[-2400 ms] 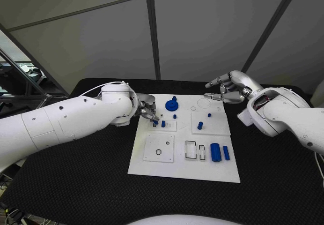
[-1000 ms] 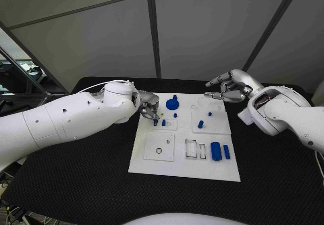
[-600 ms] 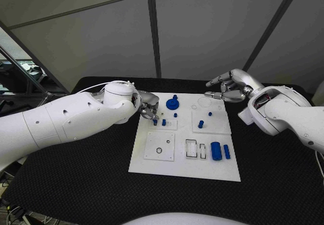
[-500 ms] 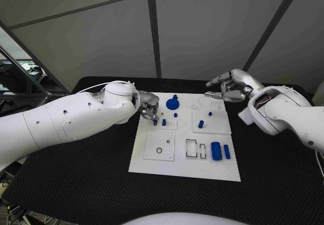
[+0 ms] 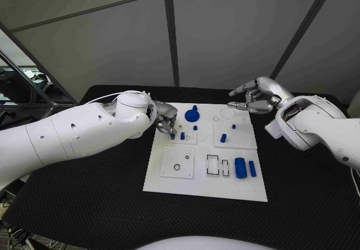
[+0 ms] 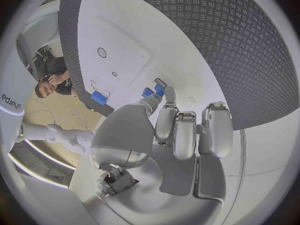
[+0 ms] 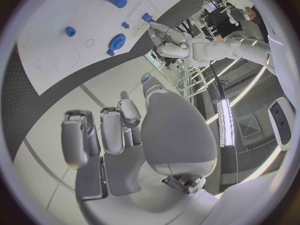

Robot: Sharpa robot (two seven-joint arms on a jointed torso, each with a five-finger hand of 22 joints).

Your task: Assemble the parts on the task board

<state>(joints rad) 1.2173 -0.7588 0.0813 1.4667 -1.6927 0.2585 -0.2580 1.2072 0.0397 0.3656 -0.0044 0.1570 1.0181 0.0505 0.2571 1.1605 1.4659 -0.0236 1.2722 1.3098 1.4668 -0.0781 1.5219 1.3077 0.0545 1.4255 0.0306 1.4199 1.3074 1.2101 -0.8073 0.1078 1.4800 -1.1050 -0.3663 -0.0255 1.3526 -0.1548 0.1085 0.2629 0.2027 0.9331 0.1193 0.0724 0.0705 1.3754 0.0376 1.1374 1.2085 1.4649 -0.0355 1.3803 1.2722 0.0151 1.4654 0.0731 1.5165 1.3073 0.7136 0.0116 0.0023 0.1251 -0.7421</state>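
The white task board [image 5: 204, 182] is laid lengthwise away from the robot, blue parts [image 5: 240, 168] on it. The left hand [image 5: 166, 119] is closed on a small blue peg and the right hand [image 5: 252, 100] is held empty.

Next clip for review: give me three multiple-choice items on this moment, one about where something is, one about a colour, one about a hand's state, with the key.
1. Where on the white rectangular task board does the large blue cylinder lie?
A. near right part
B. far left corner
C. off the board, on the black table

2. What colour is the gear-shaped part at the board's far edge?
A. grey
B. blue
C. red

3. What is the silver right hand doing?
A. gripping the large cylinder
B. pressing flat on the board
C. raised beyond the board's far right corner, holding nothing

Key: 1 A, the cylinder lies beside a thinner blue piece at the near right. 2 B, it matches the other blue parts. 3 C, the head and right wrist views show its fingers with nothing between them.
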